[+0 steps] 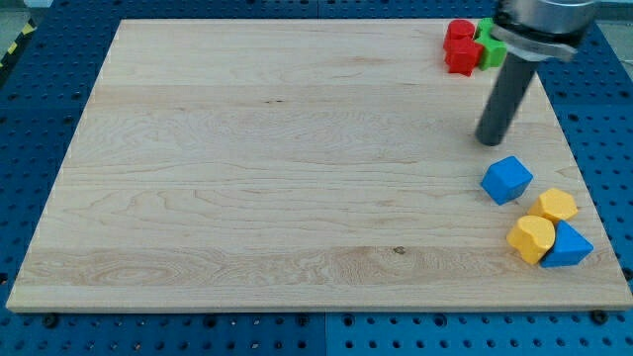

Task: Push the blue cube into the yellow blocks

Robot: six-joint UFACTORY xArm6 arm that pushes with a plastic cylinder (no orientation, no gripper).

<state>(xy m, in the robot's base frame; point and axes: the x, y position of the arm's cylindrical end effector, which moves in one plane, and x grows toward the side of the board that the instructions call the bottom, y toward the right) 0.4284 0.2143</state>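
The blue cube [507, 179] lies near the board's right edge. Just below and right of it are two yellow blocks: a small hexagonal one [557, 205] and a heart-shaped one [531, 238]. The cube stands a small gap up and left of them. A blue triangular block [568, 247] touches the yellow heart on its right. My tip [490, 140] is down on the board, just above the blue cube and slightly to its left, with a small gap between them.
Two red blocks [460, 46] and a green block [491, 47] cluster at the board's top right, partly behind the arm. The wooden board [277, 168] lies on a blue perforated table; its right edge is close to the blocks.
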